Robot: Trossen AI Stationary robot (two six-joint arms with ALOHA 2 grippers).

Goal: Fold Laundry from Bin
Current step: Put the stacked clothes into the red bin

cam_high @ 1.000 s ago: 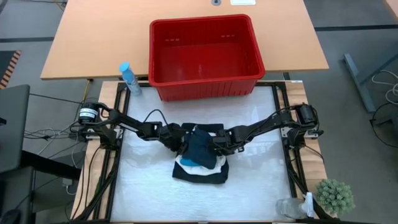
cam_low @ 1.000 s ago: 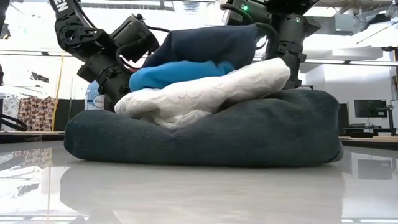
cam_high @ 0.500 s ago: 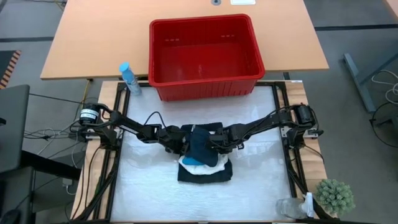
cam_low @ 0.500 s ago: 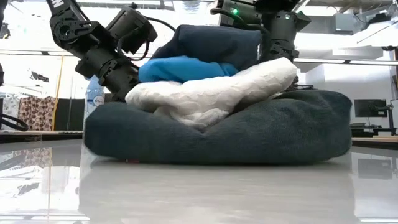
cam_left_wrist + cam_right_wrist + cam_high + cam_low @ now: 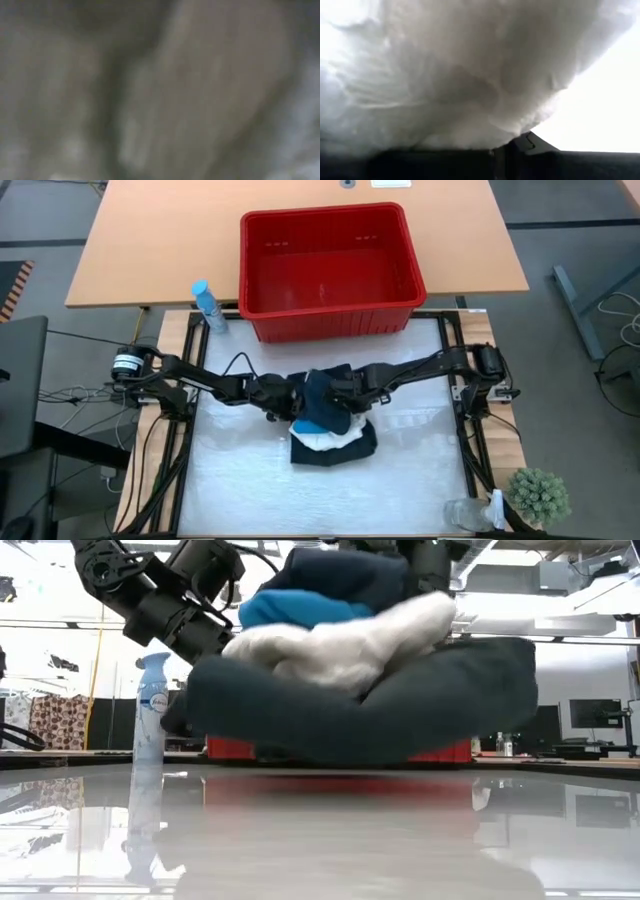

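The left gripper (image 5: 285, 395) and right gripper (image 5: 345, 392) flank the folded laundry (image 5: 330, 430), which has risen off the table (image 5: 420, 480) since a moment ago (finger state: cannot tell). The red bin (image 5: 330, 265) sits behind it.

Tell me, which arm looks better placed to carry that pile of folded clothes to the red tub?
Neither alone, probably. The left pincer and right pincer flank the stack of laundry, lifted clear of the table; both seem needed to reach the bin.
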